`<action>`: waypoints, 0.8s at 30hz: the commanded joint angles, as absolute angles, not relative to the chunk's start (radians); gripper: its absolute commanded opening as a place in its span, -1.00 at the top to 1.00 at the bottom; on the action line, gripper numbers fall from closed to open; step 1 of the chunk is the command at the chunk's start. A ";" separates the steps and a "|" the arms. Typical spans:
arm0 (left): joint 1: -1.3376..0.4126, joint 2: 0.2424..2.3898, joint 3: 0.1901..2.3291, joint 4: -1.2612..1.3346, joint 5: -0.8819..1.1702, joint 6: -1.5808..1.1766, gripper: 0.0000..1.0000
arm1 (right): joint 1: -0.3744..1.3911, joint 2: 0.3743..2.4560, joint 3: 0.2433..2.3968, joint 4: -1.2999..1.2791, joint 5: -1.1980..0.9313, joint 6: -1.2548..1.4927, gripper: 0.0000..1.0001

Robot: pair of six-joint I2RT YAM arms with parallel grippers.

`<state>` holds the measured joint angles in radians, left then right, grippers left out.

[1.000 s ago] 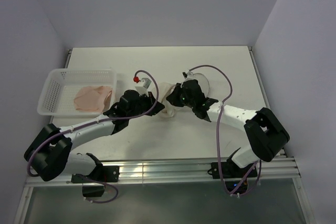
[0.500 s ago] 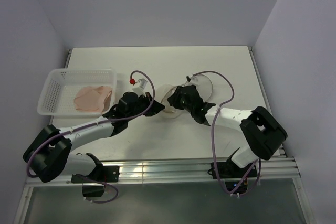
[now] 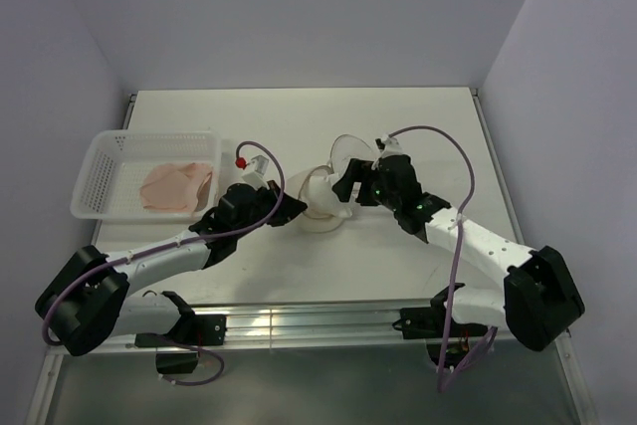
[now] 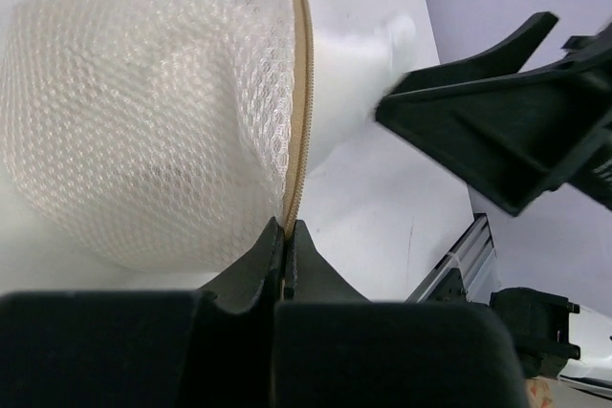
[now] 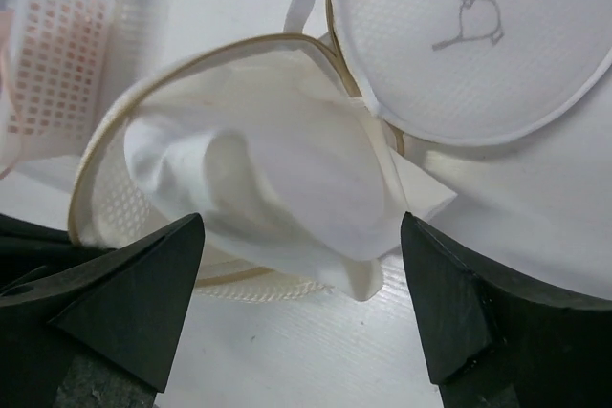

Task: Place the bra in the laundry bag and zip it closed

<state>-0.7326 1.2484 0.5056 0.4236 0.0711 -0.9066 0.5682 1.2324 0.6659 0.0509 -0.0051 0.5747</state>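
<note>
The right gripper (image 3: 343, 184), which was nearly closed and low over the laundry bag (image 3: 323, 214) a second ago, has been drawn back to the right. Its fingers are now spread wide. Nothing is held between them, and nothing is seen to be touched by them.

From the right wrist, the bag is shown gaping. Its flat lid half (image 5: 459, 45), marked with a small grey bra outline, is tilted up behind the lower half. The white padded bra (image 5: 268, 169) is bunched inside the lower half and spills over the rim.

The left gripper (image 4: 287, 236) is kept clamped on the tan zip rim (image 4: 298, 93), so the bag's rim is held up above the table (image 3: 299, 116).

A pale peach cloth (image 3: 177, 186) is seen lying in the white perforated basket (image 3: 149, 134) at the left, well apart from the bag. It is judged that the bag has been released in an opened state, with loading not yet finished and zipping not yet done.
</note>
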 commanded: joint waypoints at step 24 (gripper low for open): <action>-0.732 1.293 0.489 0.643 0.177 -0.933 0.99 | 0.704 1.436 0.732 0.345 0.036 0.724 0.89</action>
<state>-0.7296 1.2900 0.4934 0.5426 0.1303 -0.9085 0.7044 1.4868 0.7368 0.2142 -0.0784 0.6758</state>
